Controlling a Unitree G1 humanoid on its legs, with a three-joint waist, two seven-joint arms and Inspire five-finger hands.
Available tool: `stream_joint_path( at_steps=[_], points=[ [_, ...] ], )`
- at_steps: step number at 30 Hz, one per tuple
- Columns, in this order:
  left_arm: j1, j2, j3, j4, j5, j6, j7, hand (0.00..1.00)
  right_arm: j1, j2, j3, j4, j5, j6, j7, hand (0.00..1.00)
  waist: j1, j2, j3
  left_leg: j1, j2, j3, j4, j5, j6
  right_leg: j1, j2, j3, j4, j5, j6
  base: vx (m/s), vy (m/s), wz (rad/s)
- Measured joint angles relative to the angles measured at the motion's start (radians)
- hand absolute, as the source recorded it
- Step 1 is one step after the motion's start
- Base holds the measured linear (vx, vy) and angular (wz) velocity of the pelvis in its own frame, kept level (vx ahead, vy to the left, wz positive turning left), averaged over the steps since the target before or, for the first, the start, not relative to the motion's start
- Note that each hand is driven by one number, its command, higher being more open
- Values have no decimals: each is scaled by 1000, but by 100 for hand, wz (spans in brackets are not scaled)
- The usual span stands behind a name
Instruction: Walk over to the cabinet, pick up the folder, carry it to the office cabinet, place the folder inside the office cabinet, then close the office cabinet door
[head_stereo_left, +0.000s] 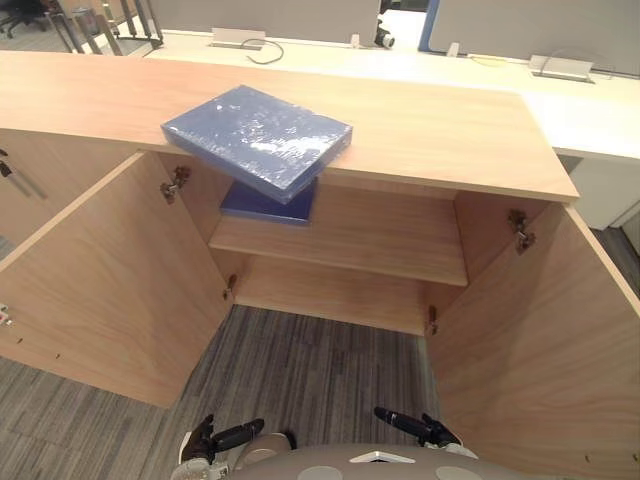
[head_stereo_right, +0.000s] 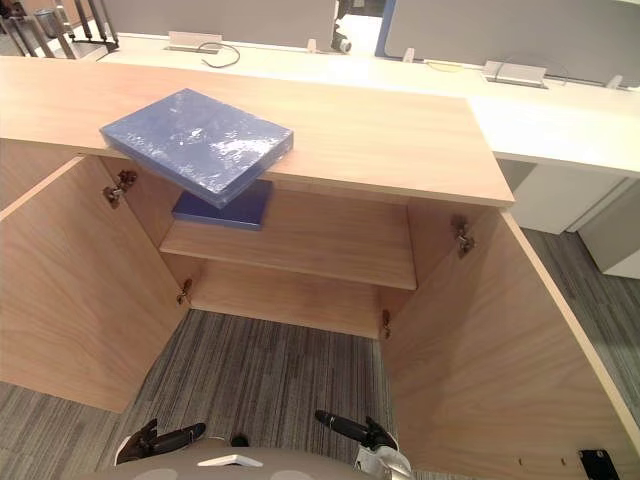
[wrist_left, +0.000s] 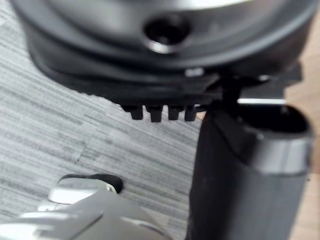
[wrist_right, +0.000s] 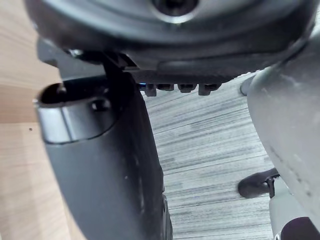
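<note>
Well above left hand (head_stereo_left: 222, 438) and right hand (head_stereo_left: 412, 427) at bottom edge, both slack-fingered, empty, one blue folder (head_stereo_left: 258, 140) upper left on cabinet top (head_stereo_left: 430, 130), second folder (head_stereo_left: 268, 205) shelved beneath

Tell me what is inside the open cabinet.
A dark blue flat item lies on the shelf, at its left end. The blue folder overhanging the cabinet top hides part of it.

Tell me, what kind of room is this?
Most likely an office. There is a long wooden cabinet with its doors open, a blue folder lying on top of it, grey desk screens behind a white desk, and grey carpet on the floor.
</note>
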Motion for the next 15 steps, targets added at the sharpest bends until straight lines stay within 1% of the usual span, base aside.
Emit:
stream_joint_path(
  at_steps=[2,3,4,5,6,7,8,9,11,12,13,15],
  points=[
    [-2,0,-36,1,7,0,0,100,3,-11,0,1,0,0,0,100,-1,15,-9,-2,0,-6,-45,35,-10,-13,-1,0,-24,0,1,-78,-112,-17],
    [-2,1,-46,1,7,-1,0,100,5,-14,0,1,0,1,0,100,-1,18,-11,-2,-1,-11,-57,45,-13,-16,-1,0,-32,0,1,-108,-115,-14],
    [-3,1,-61,1,7,-1,0,100,7,-20,0,1,-1,1,0,100,-1,25,-15,-3,0,-21,-81,62,-19,-27,0,-1,-38,-4,6,-98,-93,-9],
    [-3,1,-72,1,7,-1,1,100,9,-23,1,1,-1,2,0,100,-1,28,-18,-3,0,-25,-94,72,-22,-32,1,-1,-40,-5,7,-154,-124,-11],
    [-3,2,-99,1,8,-1,1,100,12,-30,1,5,-3,2,-2,100,-2,31,-20,-1,1,-40,-134,100,-30,-47,3,-3,-47,-8,12,-128,-90,-7],
    [-6,3,-108,1,8,-1,1,100,12,-31,0,7,-2,2,-2,100,-3,33,-21,0,0,-44,-147,109,-31,-52,3,-4,-47,-10,16,-128,-81,-6],
    [-8,4,-120,1,8,-2,1,100,12,-33,1,8,-3,3,-3,100,-3,34,-21,3,-1,-46,-161,120,-32,-56,3,-5,-47,-12,19,-138,-54,-10],
    [-13,7,-137,-5,8,-3,3,100,12,-35,2,8,-3,3,-4,100,-2,31,-21,15,-9,-63,-212,147,-37,-70,-1,-8,-47,-24,35,-139,-48,-13],
    [-11,14,-159,-15,7,-3,6,100,13,-35,3,8,-3,3,-6,100,-2,25,-22,30,-20,-87,-258,168,-46,-79,-6,-11,-46,-38,48,-127,-38,-13],
    [-9,16,-178,-29,4,-2,14,100,13,-34,3,5,-2,3,-6,100,-3,27,-22,52,-24,-125,-307,198,-47,-86,-3,-13,-45,-43,50,-176,-41,-3],
    [6,23,-201,-83,-7,2,22,100,17,-35,4,-5,-2,2,-11,100,-4,24,-21,54,-26,-149,-311,205,-44,-86,-1,-21,-39,-52,44,-170,-38,8],
    [34,26,-211,-200,-57,2,21,100,29,-34,8,-15,-2,0,-12,100,-2,21,-25,52,-28,-162,-312,212,-45,-85,-1,-35,-27,-60,47,-108,-20,24]
  ],
)
